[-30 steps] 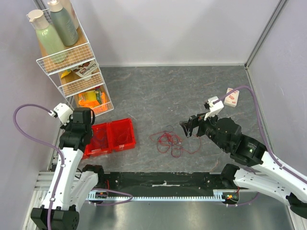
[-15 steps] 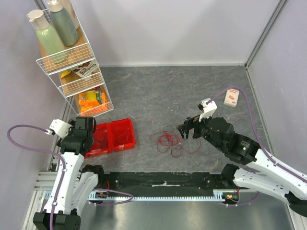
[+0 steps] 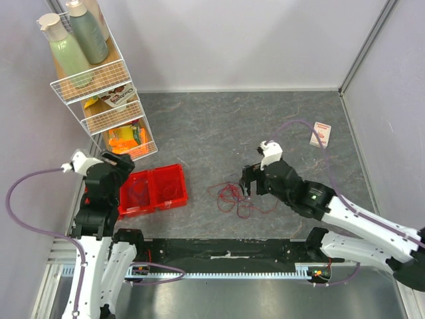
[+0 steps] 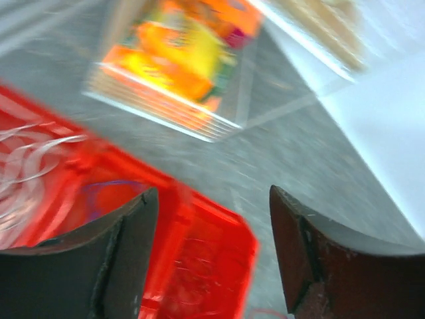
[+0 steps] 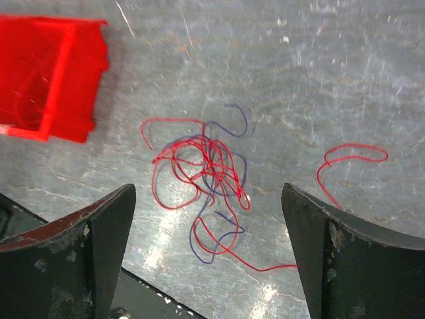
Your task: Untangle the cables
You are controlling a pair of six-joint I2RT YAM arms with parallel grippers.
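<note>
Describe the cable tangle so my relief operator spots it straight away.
On the grey table, look between the red bins and the open right gripper. The cable tangle is a loose knot of hair-thin red and dark purple wires, the only bundle lying on bare tabletop rather than inside a bin.

Grey table (image 3: pixel 265 119) bears tangled cables (image 3: pixel 232 197), red bins (image 3: pixel 170 190), rack (image 3: pixel 89 81).

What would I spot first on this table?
A knot of red and purple cables lies in the front middle of the table, with the right gripper open right by it. To its left sits a red bin, and a white wire rack holding green bottles stands in the far left corner.
</note>
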